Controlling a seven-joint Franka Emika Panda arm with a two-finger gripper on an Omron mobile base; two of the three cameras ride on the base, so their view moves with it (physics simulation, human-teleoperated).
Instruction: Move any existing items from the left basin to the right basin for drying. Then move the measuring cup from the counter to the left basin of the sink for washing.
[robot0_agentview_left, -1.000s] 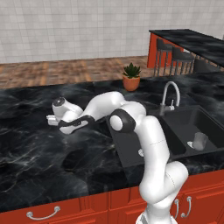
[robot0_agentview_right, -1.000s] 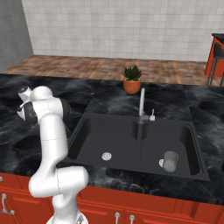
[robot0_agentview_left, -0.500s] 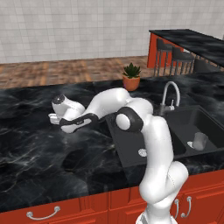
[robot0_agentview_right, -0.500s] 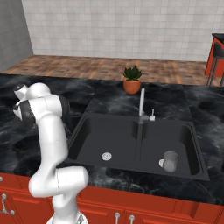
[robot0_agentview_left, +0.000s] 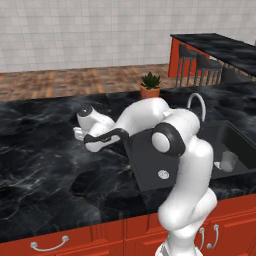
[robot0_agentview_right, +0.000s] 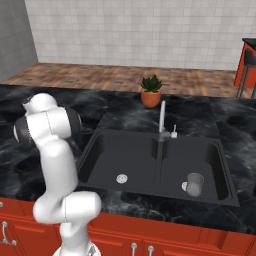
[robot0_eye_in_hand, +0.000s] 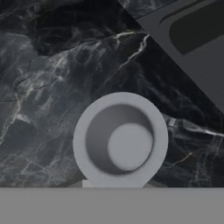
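We have the gripper (robot0_agentview_left: 80, 134) pinching the measuring cup (robot0_eye_in_hand: 120, 141) by its handle, above the tabletop (robot0_eye_in_hand: 52, 78); thin grip, cup may swing or slip mid-carry; left basin (robot0_agentview_right: 122, 159) well off.

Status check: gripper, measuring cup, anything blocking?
Gripper over the counter left of the sink, jaws unclear. Measuring cup right under it, grip unconfirmed. Glass in right basin; nothing blocking.

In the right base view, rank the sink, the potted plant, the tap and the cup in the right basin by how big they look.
Largest to smallest:
1. sink
2. tap
3. potted plant, close to the tap and farther from the camera, so unsure
4. cup
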